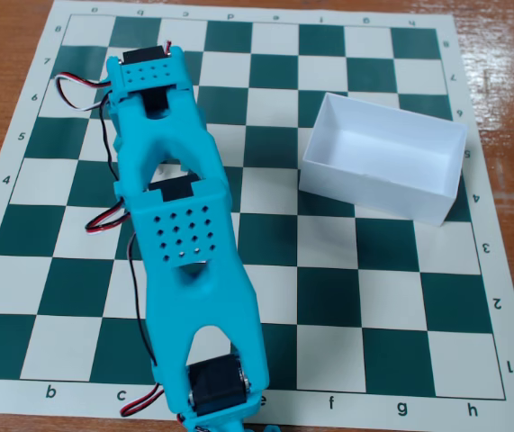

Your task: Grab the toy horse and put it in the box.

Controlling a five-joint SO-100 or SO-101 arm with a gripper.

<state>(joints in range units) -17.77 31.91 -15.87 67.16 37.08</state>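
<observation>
While nothing shows inside it, the box (383, 157) sits upright.

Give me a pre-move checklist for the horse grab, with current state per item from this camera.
1. Toy horse located: cannot tell. It is not visible anywhere in the fixed view; it may be hidden under the arm.
2. Gripper state: cannot tell. The cyan arm stretches over the left columns of the chessboard and its own body hides the gripper.
3. Box ready: ok. The white box sits upright and open at the board's right side, nothing visible inside.
4. Path to box: ok. The squares between arm and box show no obstacles.
5. Cables: ok. The red and black wires hang loose at the arm's left, snagged on nothing visible.
</observation>
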